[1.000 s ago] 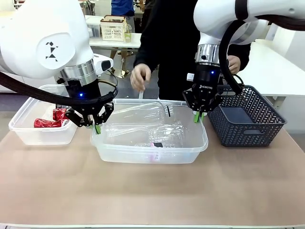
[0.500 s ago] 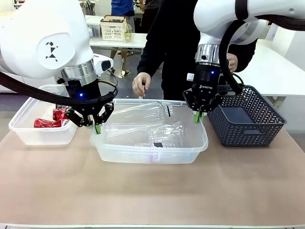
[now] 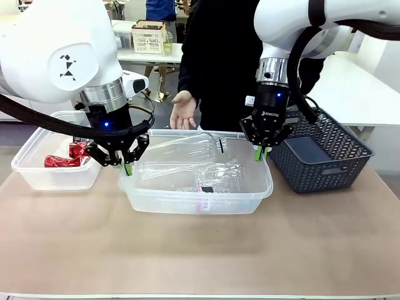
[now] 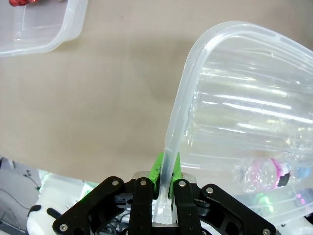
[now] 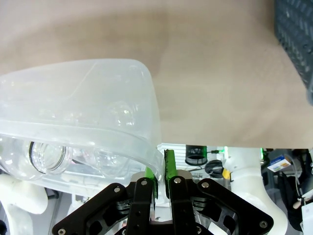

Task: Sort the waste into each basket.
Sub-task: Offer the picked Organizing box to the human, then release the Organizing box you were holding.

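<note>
Both end effectors, left [image 3: 127, 167] and right [image 3: 259, 154], clamped on bottle-filled tub [image 3: 194, 201] rim

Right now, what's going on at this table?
Both arms hold the middle clear tub of plastic bottles by its rim: the left gripper pinches one end, the right gripper the other. Red cans lie in the second tub. The person's hand hovers open behind; the dark lattice basket sits tilted.

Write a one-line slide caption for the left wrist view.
Green-padded fingers clamp the clear plastic tub's rolled rim.
</note>
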Robot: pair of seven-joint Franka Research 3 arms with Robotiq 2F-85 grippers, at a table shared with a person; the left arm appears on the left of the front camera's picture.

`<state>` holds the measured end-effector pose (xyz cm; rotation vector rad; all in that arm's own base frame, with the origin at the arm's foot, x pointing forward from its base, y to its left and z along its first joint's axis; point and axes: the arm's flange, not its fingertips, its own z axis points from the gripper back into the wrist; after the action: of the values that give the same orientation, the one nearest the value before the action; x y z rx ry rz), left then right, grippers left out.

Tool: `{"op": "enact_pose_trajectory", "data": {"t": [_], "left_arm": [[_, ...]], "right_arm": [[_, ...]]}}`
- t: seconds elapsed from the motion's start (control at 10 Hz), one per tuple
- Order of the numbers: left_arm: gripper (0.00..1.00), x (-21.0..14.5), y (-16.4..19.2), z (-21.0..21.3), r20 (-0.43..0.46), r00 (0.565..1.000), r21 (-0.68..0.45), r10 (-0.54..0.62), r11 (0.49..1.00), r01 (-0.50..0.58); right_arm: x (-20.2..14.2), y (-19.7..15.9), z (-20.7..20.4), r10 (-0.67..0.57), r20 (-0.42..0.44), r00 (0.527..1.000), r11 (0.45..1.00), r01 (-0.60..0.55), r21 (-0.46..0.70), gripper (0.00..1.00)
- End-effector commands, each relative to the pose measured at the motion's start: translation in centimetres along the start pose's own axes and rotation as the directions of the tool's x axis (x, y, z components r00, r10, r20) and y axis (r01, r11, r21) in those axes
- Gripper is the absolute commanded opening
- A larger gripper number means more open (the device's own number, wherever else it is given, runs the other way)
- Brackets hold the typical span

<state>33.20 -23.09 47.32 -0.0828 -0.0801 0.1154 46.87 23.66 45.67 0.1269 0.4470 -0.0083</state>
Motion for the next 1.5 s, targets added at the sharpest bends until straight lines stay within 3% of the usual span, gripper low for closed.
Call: {"op": "enact_pose_trajectory", "data": {"t": [0.0,0.2,0.5,0.8,0.9,1.4], "left_arm": [[0.06,2.1,-0.8,0.5,0.011,1.000,-0.004,-0.015,1.000,0.015],[0.06,7.2,-2.7,0.7,0.024,0.999,-0.030,-0.025,0.999,0.025],[0.06,11.1,-3.4,-0.7,0.037,0.999,-0.075,0.013,0.997,-0.010],[0.06,11.1,-2.6,-0.9,0.082,0.993,-0.129,0.087,0.989,-0.076],[0.06,12.2,-1.1,-1.8,0.009,0.999,-0.049,0.031,0.998,-0.031],[0.06,12.2,-1.1,-1.8,0.009,0.999,-0.049,0.031,0.998,-0.031]], "right_arm": [[1.0,0.3,3.0,0.009,-0.001,1.000,1.000,-0.009,0.024,0.09],[3.3,1.6,7.4,-0.018,0.061,0.998,1.000,0.017,0.022,0.09],[8.4,3.9,7.5,-0.042,0.026,0.999,0.999,0.042,-0.001,0.09],[10.5,4.3,5.3,-0.092,0.003,0.996,0.996,0.092,0.016,0.09],[10.2,1.2,5.6,-0.027,0.032,0.999,0.999,0.028,-0.027,0.09],[10.2,1.2,5.6,-0.027,0.032,0.999,0.999,0.028,-0.027,0.09]]}}
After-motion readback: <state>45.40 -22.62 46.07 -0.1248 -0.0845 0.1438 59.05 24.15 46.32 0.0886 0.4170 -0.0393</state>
